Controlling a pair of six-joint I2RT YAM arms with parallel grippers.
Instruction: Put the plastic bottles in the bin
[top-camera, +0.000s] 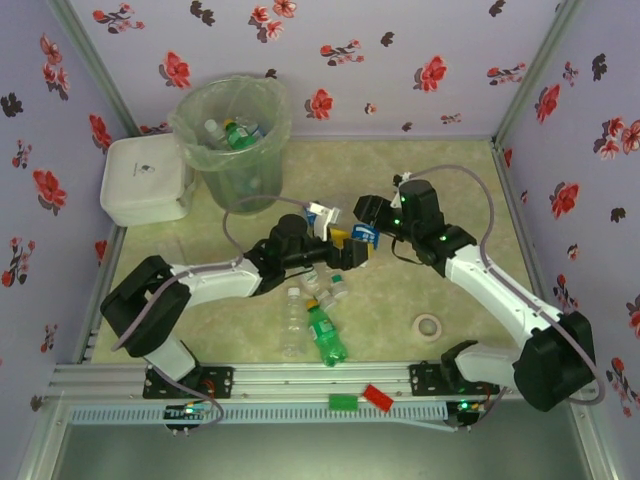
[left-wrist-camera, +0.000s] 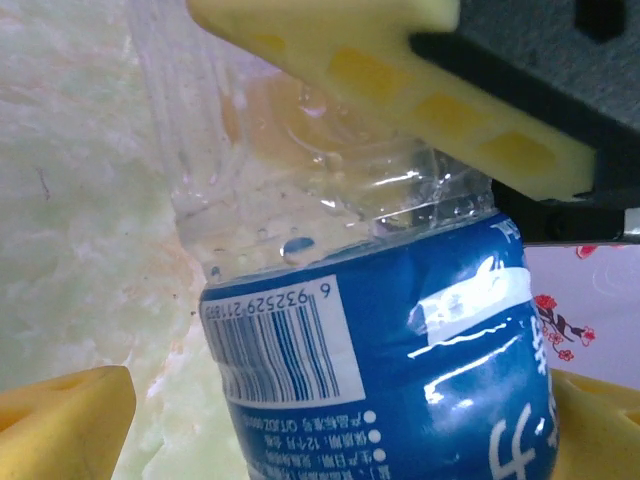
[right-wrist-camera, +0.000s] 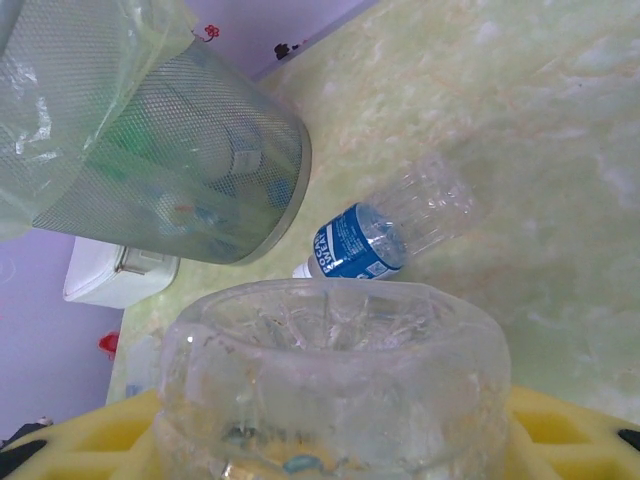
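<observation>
Above the middle of the table, a clear plastic bottle with a blue label (top-camera: 363, 235) hangs between both grippers. My right gripper (top-camera: 370, 220) is shut on its clear end; the ribbed base (right-wrist-camera: 330, 370) sits between the yellow pads (right-wrist-camera: 570, 430). My left gripper (top-camera: 335, 250) stands open around the labelled part (left-wrist-camera: 380, 380), its yellow fingers (left-wrist-camera: 60, 420) apart from the bottle. The bin (top-camera: 232, 140), bag-lined, stands at the back left with bottles inside. Another blue-label bottle (right-wrist-camera: 385, 230) lies on the table beside the bin (right-wrist-camera: 180, 170). A clear bottle (top-camera: 293, 320) and a green bottle (top-camera: 327, 335) lie near the front.
A white lidded box (top-camera: 145, 180) stands left of the bin. A tape roll (top-camera: 430, 325) lies at the front right. Two small bottles (top-camera: 335, 290) lie under the left arm. A green block (top-camera: 343, 402) and a red block (top-camera: 378, 396) rest on the front rail.
</observation>
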